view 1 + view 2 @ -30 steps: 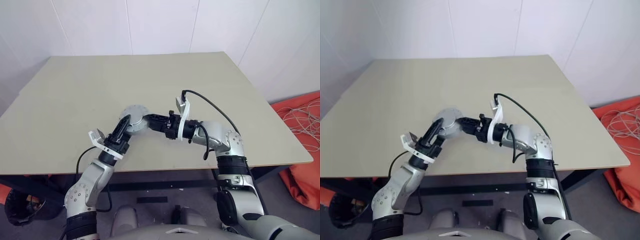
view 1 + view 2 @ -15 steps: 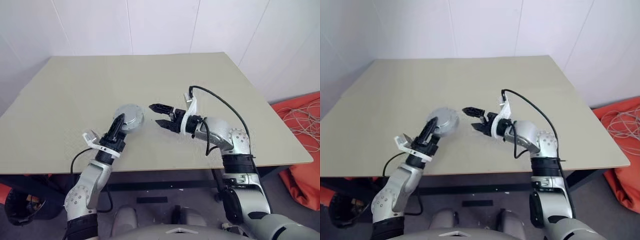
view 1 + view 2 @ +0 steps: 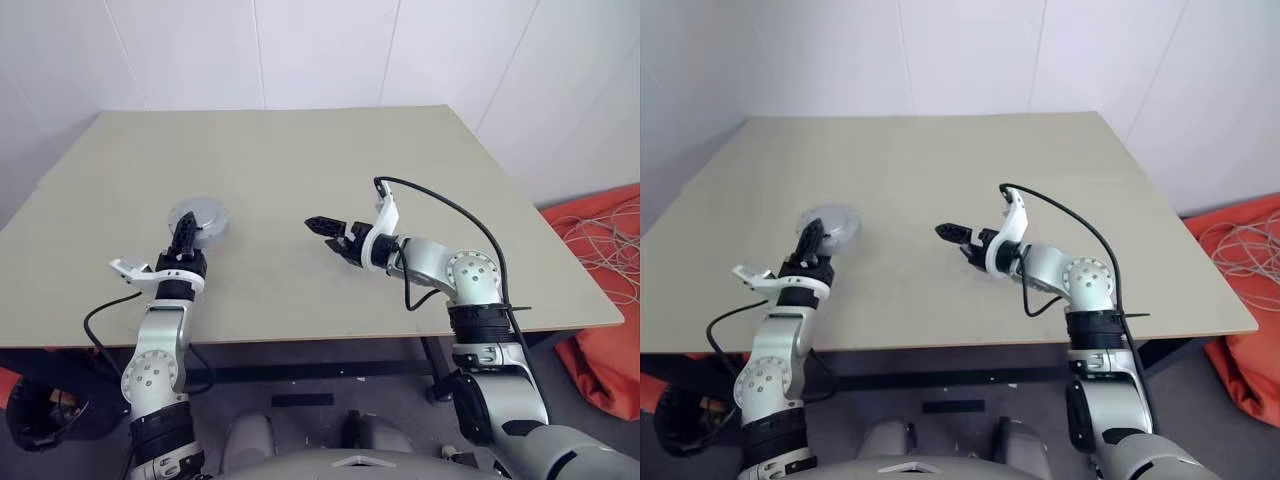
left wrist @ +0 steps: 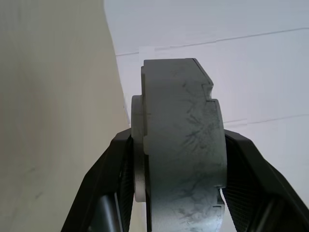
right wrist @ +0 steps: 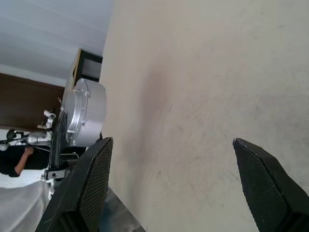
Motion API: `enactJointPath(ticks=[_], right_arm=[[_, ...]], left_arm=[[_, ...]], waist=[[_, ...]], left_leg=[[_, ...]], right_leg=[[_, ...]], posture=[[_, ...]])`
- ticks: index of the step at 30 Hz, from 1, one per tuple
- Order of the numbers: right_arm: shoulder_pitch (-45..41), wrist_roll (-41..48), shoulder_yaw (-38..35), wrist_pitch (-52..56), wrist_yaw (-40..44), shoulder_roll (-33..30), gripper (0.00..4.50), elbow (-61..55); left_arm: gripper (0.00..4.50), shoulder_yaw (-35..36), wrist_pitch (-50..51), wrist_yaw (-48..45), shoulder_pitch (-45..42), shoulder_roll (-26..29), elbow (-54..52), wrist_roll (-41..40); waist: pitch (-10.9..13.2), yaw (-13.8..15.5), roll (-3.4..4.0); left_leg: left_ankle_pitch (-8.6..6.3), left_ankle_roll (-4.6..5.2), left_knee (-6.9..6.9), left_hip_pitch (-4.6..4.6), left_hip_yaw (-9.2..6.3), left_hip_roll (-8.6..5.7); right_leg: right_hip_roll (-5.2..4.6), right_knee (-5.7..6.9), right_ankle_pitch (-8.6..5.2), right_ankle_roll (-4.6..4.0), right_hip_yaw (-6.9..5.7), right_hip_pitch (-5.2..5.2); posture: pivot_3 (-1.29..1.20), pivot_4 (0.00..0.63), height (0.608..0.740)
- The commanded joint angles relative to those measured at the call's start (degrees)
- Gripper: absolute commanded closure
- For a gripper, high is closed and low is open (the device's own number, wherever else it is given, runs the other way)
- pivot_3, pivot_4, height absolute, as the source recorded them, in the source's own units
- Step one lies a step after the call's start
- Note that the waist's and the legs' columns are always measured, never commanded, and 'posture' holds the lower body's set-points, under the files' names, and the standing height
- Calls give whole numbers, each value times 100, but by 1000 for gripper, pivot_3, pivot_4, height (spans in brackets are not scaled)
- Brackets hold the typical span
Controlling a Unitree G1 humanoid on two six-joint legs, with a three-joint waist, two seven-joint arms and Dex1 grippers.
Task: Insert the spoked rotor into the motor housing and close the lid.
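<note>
Handover done: right pincer now wide open, empty; left pincer clamps grey motor disc over tabletop left of centre.

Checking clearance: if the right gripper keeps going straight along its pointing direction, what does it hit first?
Probably the bare table. The right gripper, jaws open, points toward the robot's left and slightly down. The grey round assembly in the left gripper sits farther along, though depth is unclear.

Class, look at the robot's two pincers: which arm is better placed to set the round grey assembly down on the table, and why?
Left, probably. The left pincer is shut on the round grey assembly above the table; the right pincer is open, empty, apart.
</note>
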Motion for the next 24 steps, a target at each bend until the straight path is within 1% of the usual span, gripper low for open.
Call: enactJointPath(ticks=[1, 6, 11, 14, 19, 24], right_arm=[[-156, -221, -101, 90, 174, 56, 0, -68], [-135, -455, -219, 211, 248, 139, 0, -64], [-132, -557, -368, 334, 245, 228, 0, -65], [-141, -593, -458, 406, 230, 270, 0, -69], [-186, -594, -670, 560, 90, 375, 0, 16], [-224, -654, -783, 689, 80, 434, 0, 3]], left_arm=[[2395, 63, -467, 286, -175, -200, -263, 325], [2395, -75, -846, 616, -98, -398, -441, 786], [2395, -193, -1017, 949, -174, -527, -506, 856], [2395, -267, -1210, 1397, -263, -616, -540, 1023], [2395, -449, -1452, 2007, -372, -658, -514, 1333], [2395, -483, -1550, 2353, -375, -600, -411, 1388]], waist=[[0, -1, -9], [-2, 0, -23], [-3, 5, -30], [-4, 2, -33], [-4, 0, -33], [-4, 1, -33]], left_leg=[[0, 0, 3, 0, 0, 0], [0, 0, 9, 1, 0, 2], [0, 0, 11, 0, -2, 2], [0, 0, 11, 1, -3, 3], [0, 0, 12, 2, -3, 3], [0, 0, 13, 1, -4, 3]], right_leg=[[0, 1, 1, 2, 0, 1], [0, 2, 4, 5, 0, 2], [-1, 2, 5, 6, 0, 4], [-1, 4, 5, 6, 0, 4], [0, 8, 5, 6, 0, 4], [-1, 8, 5, 6, 0, 4]], posture=[[0, 0, 740], [0, 0, 740], [0, 0, 740], [0, 0, 740], [0, 0, 740], [0, 0, 740]])
